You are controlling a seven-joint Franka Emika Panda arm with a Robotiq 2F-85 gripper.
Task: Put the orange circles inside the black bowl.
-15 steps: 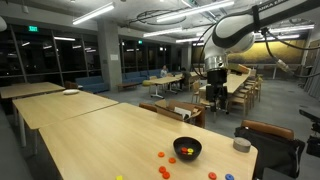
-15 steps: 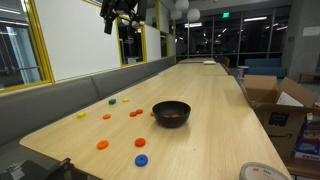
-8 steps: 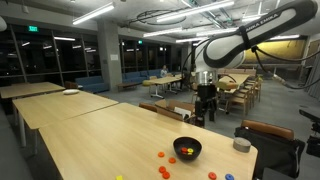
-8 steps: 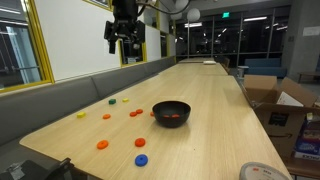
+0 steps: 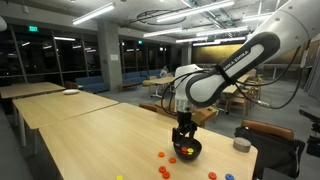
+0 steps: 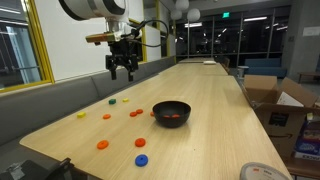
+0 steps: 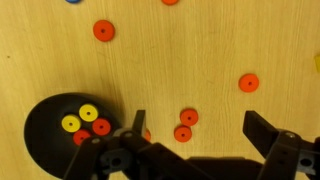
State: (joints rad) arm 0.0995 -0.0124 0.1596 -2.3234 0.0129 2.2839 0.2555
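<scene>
- The claw (image 7: 195, 120) is wide open and holds nothing; its two fingers (image 7: 262, 130) stand well apart in the wrist view.
- In both exterior views it hangs in the air above the table (image 6: 215, 110) and touches nothing.
- The black bowl (image 7: 45, 140) stands on the table, just beside one finger in the wrist view.
- Inside the bowl lie two yellow discs (image 7: 71, 123) and two orange ones.
- More orange circles (image 7: 104, 31) lie flat on the table outside the bowl; two of them, close together, show between the fingers.
- A blue piece (image 6: 141, 159) lies near the table's edge.
</scene>
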